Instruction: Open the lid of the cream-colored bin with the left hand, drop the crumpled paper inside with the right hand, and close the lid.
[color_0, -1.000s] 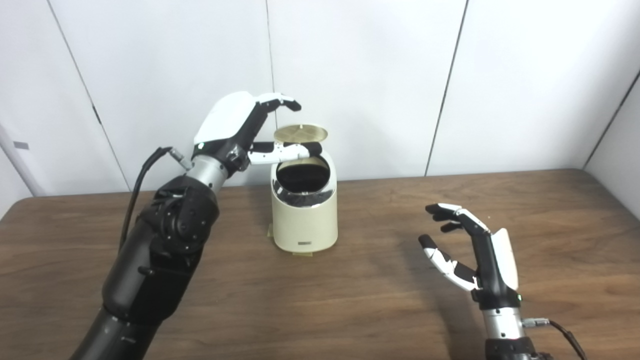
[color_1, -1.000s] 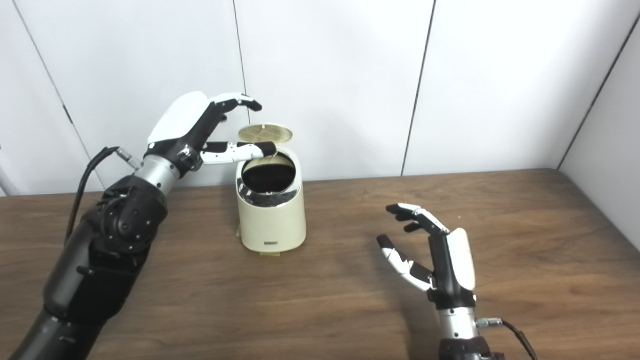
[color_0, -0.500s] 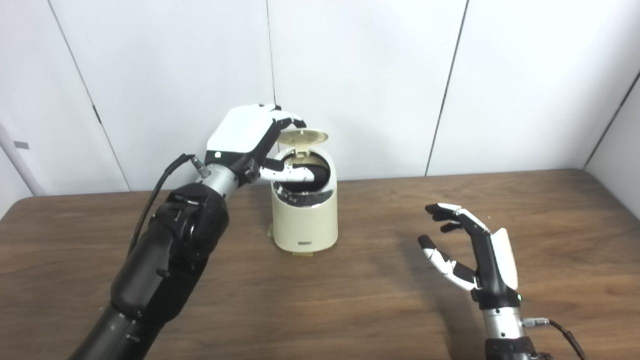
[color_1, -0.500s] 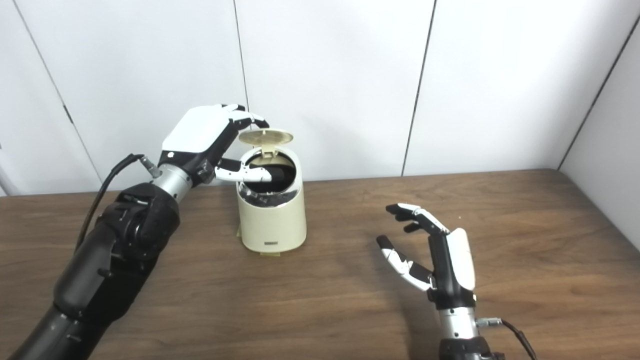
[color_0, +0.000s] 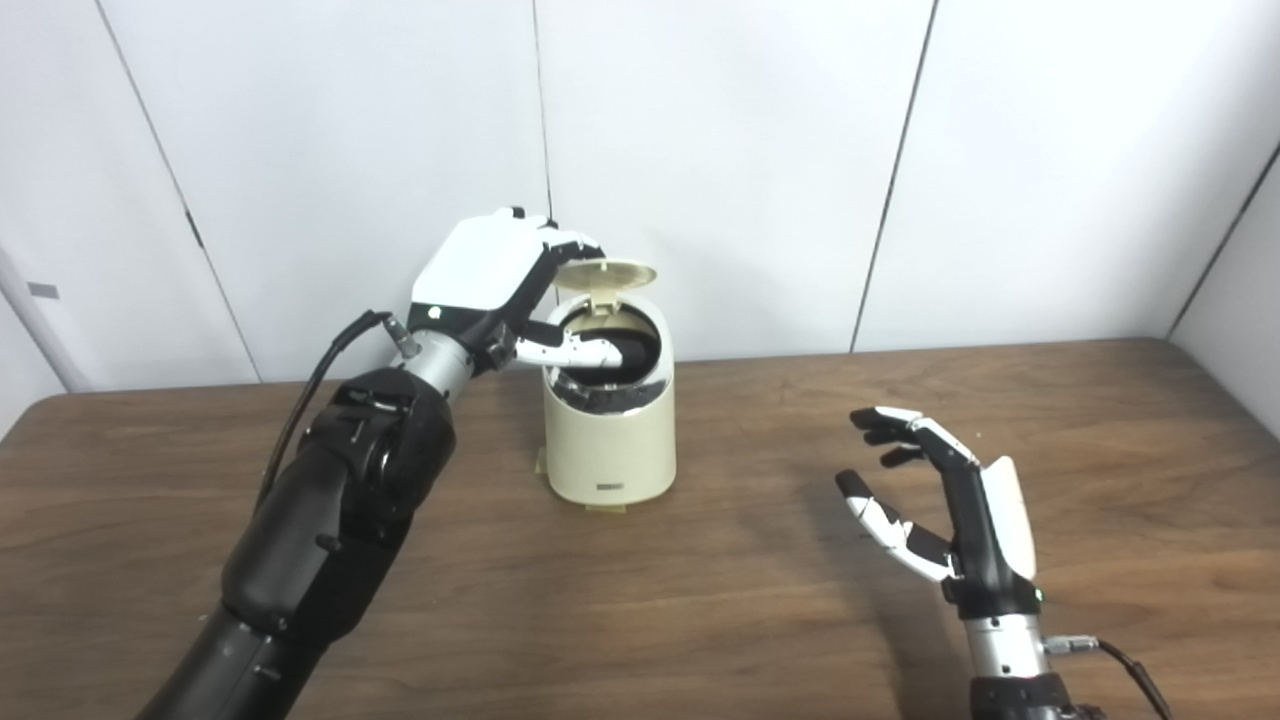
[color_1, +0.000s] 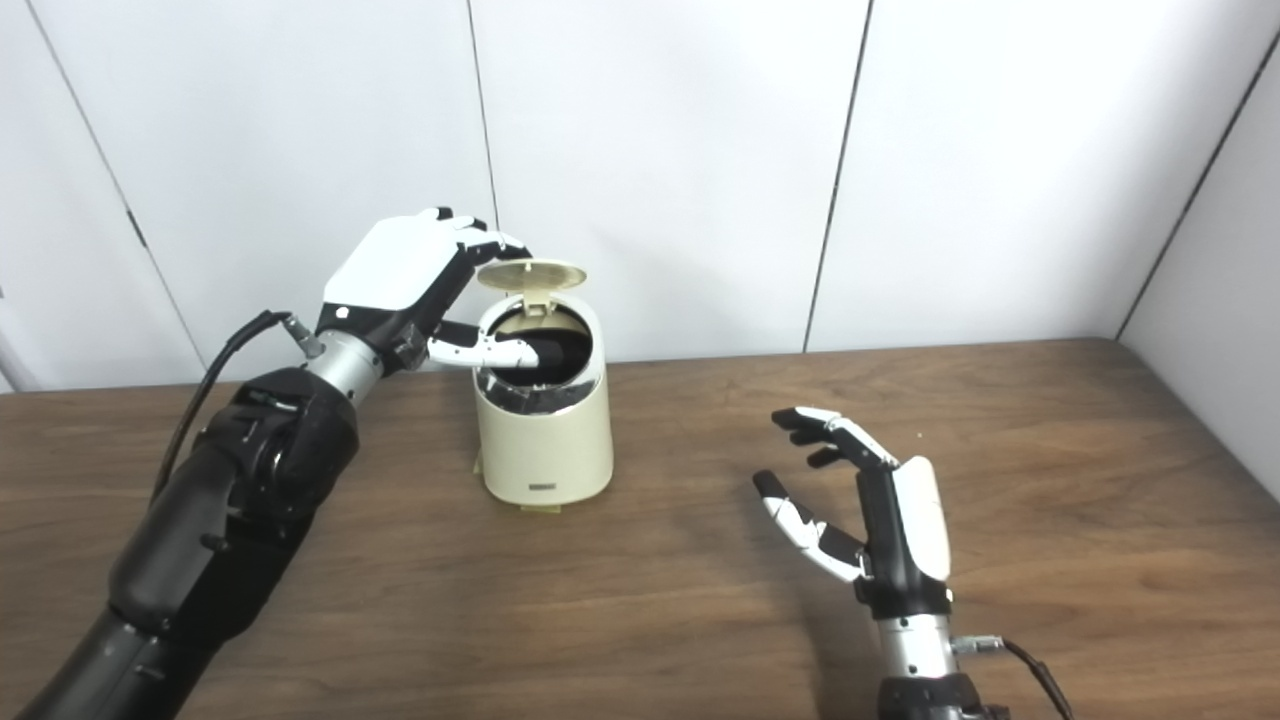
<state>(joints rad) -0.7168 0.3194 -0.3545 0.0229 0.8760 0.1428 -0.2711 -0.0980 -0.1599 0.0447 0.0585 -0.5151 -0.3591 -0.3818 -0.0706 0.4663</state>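
The cream-colored bin (color_0: 609, 420) stands on the tabletop (color_0: 700, 600) near its far edge, at about 11 o'clock from the middle. Its lid (color_0: 604, 274) is raised, hinged at the back, and is tilted up and back, leaving the dark opening largely exposed. The left hand (color_0: 505, 290) is placed at the lid's 9 o'clock side; its fingers (color_0: 572, 242) are curled over the lid's edge while the thumb reaches across the opening. No crumpled paper can be seen; whether it lies inside cannot be told. The right hand (color_1: 880, 520) is held well apart at 4 o'clock, fingers spread and empty. For a clean closing, the thumb should be drawn out of the opening first, then the lid pressed down gently from above so the bin is not tipped.
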